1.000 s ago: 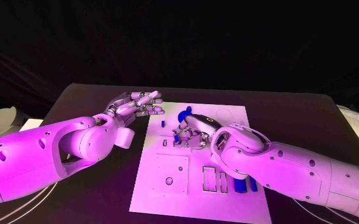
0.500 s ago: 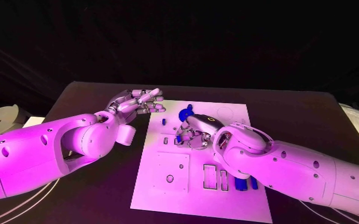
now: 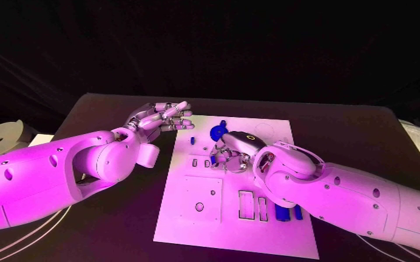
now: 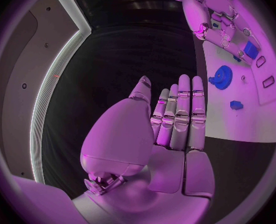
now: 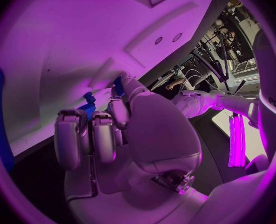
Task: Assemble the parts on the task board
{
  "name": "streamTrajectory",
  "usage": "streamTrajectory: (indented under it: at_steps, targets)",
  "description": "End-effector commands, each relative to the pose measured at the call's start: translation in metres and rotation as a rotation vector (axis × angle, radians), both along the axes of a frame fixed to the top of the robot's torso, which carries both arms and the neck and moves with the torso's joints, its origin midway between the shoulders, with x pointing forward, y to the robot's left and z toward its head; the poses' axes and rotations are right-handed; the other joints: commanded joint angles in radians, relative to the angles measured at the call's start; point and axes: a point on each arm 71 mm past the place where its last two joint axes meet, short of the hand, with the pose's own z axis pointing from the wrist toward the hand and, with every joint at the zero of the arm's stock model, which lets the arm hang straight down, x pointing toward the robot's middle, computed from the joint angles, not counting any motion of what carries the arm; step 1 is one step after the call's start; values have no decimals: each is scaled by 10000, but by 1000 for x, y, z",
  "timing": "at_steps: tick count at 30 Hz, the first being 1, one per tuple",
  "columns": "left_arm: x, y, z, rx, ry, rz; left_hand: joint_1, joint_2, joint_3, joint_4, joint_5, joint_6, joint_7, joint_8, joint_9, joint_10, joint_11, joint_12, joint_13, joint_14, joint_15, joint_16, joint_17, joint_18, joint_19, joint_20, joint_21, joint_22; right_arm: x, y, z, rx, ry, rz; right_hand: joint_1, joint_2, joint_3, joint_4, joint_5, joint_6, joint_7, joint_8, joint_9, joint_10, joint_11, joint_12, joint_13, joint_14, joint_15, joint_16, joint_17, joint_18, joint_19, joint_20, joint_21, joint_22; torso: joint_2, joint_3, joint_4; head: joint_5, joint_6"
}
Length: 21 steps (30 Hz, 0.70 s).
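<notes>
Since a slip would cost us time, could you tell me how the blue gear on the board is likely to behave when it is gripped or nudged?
The blue gear looks like a small, solid toothed disc, so probably stiff and light. Lying flat on the task board, it should slide rather than roll if pushed. Its low profile may make pinching it awkward; the teeth could help the grip.

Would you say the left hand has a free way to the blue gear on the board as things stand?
Probably yes. The left hand hovers off the board's far left corner holding nothing, and the gear lies uncovered nearby; the right hand works just nearer the robot and might crowd it.
</notes>
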Motion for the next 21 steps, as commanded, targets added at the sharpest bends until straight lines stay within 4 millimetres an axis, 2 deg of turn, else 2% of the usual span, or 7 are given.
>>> streamTrajectory:
  at_steps: [1, 11, 21]
  targets:
    - [0, -2, 1, -153, -99, -176, 25, 106, 11, -74, -5, -39, -10, -45, 0, -27, -17, -69, -2, 2, 68, -31, 11, 128, 7, 40, -61, -15, 0, -4, -8, -667, 196, -144, -17, 118, 6, 33, 45, 405, -321, 244, 174, 517, -427, 36, 16, 974, -49, 13, 2253, -138, 214, -66, -18, 818, 1, -7, 7, -16, -11]
    - [0, -2, 1, -151, -97, -175, 25, 106, 11, -74, -5, -39, -10, -45, 0, -27, -17, -69, -2, 2, 68, -31, 11, 128, 7, 40, -61, -15, -1, -6, -11, -1004, 429, -109, -180, 21, -47, 87, 10, 366, -300, 223, 167, 450, -415, -139, -93, 963, -42, -16, 2207, -131, 200, -63, -39, 783, -2, -18, 6, -24, -17]
    - [0, -2, 1, -152, -94, -180, 25, 106, 11, -74, -5, -39, -10, -45, 0, -27, -17, -69, -2, 2, 68, -31, 11, 128, 7, 40, -61, -15, -1, -6, -12, -1214, 578, -136, -459, -198, -153, 218, -51, 43, -148, 14, 79, 257, -299, -552, -351, 946, 43, -64, 2136, -111, 152, -6, -106, 673, 1, -20, 15, -51, -14]
